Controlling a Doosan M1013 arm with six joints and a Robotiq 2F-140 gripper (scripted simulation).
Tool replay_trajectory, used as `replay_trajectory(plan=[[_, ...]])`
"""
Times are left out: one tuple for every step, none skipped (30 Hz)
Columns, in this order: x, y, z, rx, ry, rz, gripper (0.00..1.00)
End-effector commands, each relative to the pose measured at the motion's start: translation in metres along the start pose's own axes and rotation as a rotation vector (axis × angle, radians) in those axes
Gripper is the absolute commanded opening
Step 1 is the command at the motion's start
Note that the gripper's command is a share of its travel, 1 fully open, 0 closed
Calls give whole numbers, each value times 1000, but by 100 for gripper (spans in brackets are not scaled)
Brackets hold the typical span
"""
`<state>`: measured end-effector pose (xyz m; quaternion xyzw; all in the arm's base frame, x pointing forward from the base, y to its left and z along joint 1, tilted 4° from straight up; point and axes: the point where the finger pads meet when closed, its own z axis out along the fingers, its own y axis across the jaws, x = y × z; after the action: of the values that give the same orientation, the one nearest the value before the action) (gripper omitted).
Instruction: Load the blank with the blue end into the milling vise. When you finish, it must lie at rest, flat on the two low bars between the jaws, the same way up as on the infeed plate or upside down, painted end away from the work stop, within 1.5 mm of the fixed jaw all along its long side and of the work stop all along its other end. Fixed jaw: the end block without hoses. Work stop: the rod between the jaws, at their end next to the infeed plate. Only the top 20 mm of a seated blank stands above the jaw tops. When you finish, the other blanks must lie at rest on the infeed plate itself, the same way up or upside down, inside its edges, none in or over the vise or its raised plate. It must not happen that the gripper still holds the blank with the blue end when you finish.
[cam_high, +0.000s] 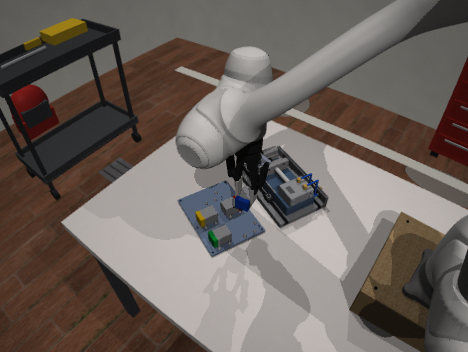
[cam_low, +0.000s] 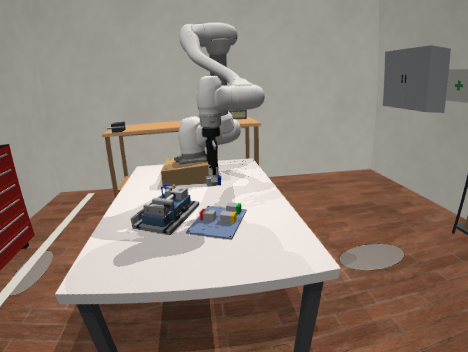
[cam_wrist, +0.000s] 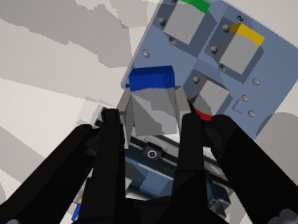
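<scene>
The table (cam_high: 125, 210) (cam_low: 270, 270) (cam_wrist: 40, 60) is carrying the vise and the plate. The arm (cam_high: 310, 65) (cam_low: 205, 97) is reaching over it, coming in from about 1 o'clock in the top view. The vise (cam_high: 295, 192) (cam_low: 165, 210) (cam_wrist: 155, 175) is lying at 2 o'clock from the plate (cam_high: 245, 222) (cam_low: 215, 231) (cam_wrist: 280, 65) in the top view, and at 9 o'clock from it in the exterior view.

The gripper (cam_high: 245, 194) (cam_low: 213, 175) (cam_wrist: 154, 100) is pointing downwards and is grasping the blue blank (cam_high: 242, 203) (cam_low: 209, 180) (cam_wrist: 152, 110). This blank is being held up in the air, between the two fingertips, one finger along each side. In the wrist view, its blue end is pointing to 12 o'clock, sticking out beyond the fingers, while the vise is showing below it, at 6 o'clock. In the exterior view, the blue end is facing 3 o'clock. The blank is not sitting in the vise.

Three other blanks are resting on the plate. From the held blank in the wrist view, the green blank (cam_high: 221, 236) (cam_low: 232, 207) (cam_wrist: 185, 22) is lying at 1 o'clock, the yellow one (cam_high: 207, 216) (cam_low: 228, 217) (cam_wrist: 240, 52) at 2 o'clock, and the red one (cam_high: 230, 207) (cam_low: 208, 215) (cam_wrist: 211, 97) between 2 and 3 o'clock.
</scene>
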<state>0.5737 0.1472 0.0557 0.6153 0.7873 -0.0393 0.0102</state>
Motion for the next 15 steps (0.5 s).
replay_trajectory(plan=[[0, 0, 0, 0, 2, -65, 0], [0, 0, 0, 0, 2, -81, 0], [0, 0, 0, 0, 3, -96, 0], [0, 0, 0, 0, 3, -96, 0], [0, 0, 0, 0, 3, -96, 0], [0, 0, 0, 0, 0, -89, 0], [0, 0, 0, 0, 1, -105, 0], [0, 0, 0, 0, 1, -120, 0], [0, 0, 0, 0, 1, -135, 0], [0, 0, 0, 0, 1, -151, 0], [0, 0, 0, 0, 1, -166, 0], [0, 0, 0, 0, 1, -181, 0], [0, 0, 0, 0, 2, -197, 0], [0, 0, 0, 0, 2, -212, 0], [0, 0, 0, 0, 2, -227, 0]])
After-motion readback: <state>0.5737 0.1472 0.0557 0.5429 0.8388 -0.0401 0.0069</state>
